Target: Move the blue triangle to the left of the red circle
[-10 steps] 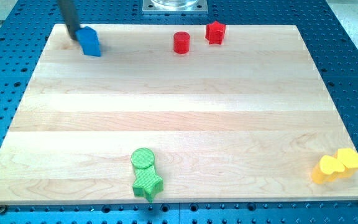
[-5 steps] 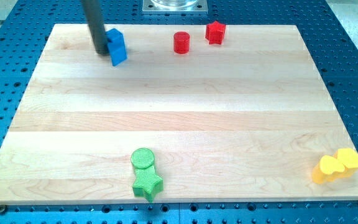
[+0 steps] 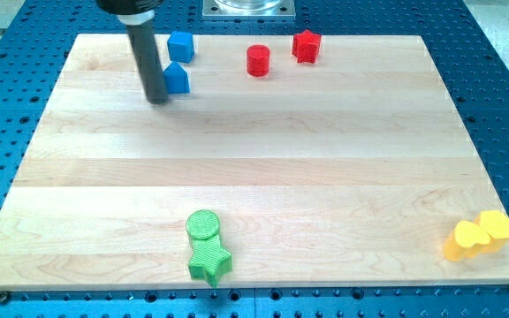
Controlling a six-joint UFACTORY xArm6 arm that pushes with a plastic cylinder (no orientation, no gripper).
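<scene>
Now my tip (image 3: 158,100) touches the blue triangle's (image 3: 177,79) left side; apex toward the view's top.

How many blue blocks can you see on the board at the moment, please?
2. One blue block sits near the board's top edge, left of the red circle. The other blue block lies just below it, touching the right side of my tip. None seems hidden.

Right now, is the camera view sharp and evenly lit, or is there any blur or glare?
Camera view: lighting is even, with soft shadows under the blocks and no strong glare on the wooden board. My tip looks somewhat blurred, but the blue triangle beside it looks sharp.
</scene>
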